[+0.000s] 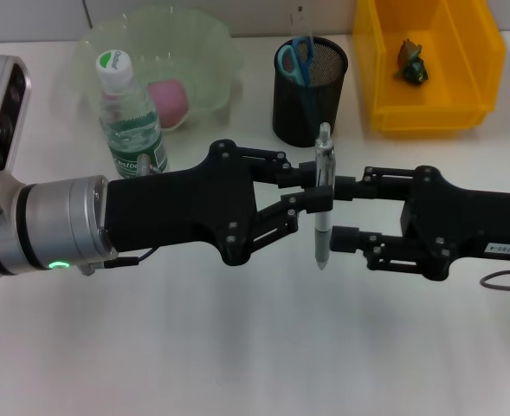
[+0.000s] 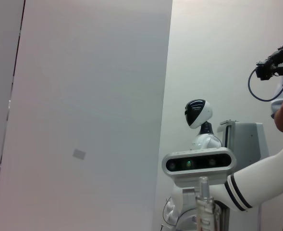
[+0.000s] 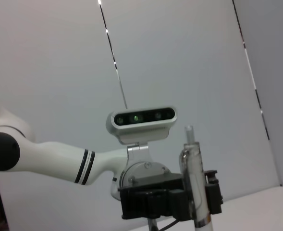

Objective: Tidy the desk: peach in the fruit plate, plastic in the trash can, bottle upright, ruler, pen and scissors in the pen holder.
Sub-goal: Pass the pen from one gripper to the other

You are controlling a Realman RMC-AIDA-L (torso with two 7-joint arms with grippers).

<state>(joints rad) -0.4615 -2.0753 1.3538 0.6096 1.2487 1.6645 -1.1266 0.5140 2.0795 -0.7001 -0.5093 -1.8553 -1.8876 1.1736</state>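
A silver pen stands upright above the desk's middle, with my left gripper shut on its barrel. My right gripper faces it from the right, open, its fingertips just beside the pen. The right wrist view shows the pen clamped in the left gripper. Behind, the black mesh pen holder holds blue scissors. The peach lies in the clear fruit plate. In front of the plate the bottle stands upright. Crumpled plastic lies in the yellow trash can. I cannot make out the ruler.
The white desk stretches bare in front of both arms. Bottle, pen holder and trash can stand in a row along the back, close behind the grippers.
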